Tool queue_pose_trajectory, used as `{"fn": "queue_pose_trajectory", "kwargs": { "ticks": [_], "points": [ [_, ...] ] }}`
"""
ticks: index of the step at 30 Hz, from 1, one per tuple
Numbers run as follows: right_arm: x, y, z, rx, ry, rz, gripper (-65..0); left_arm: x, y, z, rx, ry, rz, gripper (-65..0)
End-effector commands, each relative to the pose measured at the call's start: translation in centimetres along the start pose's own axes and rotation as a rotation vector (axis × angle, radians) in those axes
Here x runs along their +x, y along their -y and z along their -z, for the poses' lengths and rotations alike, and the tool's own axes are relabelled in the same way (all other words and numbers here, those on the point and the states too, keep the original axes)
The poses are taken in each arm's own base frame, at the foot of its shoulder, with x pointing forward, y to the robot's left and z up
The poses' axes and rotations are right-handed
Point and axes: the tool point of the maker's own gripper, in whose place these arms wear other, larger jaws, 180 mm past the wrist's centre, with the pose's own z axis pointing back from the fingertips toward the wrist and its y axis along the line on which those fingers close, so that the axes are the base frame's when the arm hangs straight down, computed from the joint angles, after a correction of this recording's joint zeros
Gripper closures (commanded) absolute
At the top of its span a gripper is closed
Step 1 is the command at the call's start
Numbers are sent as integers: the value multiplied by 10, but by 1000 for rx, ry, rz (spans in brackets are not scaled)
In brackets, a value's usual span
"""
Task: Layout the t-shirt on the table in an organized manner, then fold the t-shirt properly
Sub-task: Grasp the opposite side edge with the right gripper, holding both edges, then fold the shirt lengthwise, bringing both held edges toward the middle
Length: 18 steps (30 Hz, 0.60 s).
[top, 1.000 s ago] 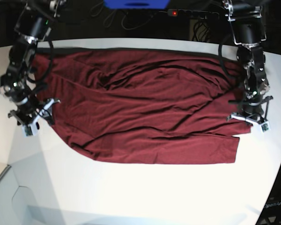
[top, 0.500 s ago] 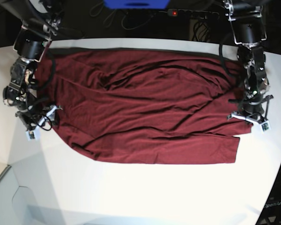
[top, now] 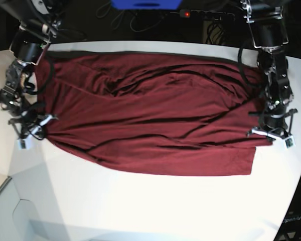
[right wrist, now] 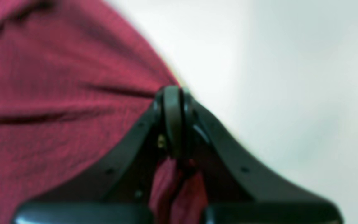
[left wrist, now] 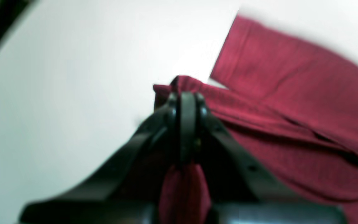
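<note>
Base view, t-shirt (top: 150, 115) on table (top: 155, 206) (wrinkled), both end effectors pinching edges

Left gripper (top: 272, 131) and right gripper (top: 29, 131) (jaws pressed together) point down.

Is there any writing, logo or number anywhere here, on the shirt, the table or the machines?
None can be read.
t-shirt: plain maroon, no print or label showing.
table: bare white, no marks.
Both wrist views are blurred; no lettering shows on either pincer.
</note>
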Motion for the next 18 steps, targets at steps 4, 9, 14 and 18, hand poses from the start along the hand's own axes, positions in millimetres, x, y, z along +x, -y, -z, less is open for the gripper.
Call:
{"fn": "queue_pose_trajectory", "kwargs": {
  "ticks": [4, 9, 14, 18],
  "points": [
    [39, 21, -22, -57, 126, -29, 0, 32, 1, -3, -5, 91, 10, -1],
    [36, 21, -36, -83, 144, -41, 0, 25, 0, -4, -4, 79, 12, -1],
    [31, 23, -51, -114, 158, -41, 0, 30, 3, -14, -15, 102, 22, -1],
    [26, 18, -61, -123, 161, -58, 0, 35, 5, -23, -26, 126, 33, -1]
  ]
}}
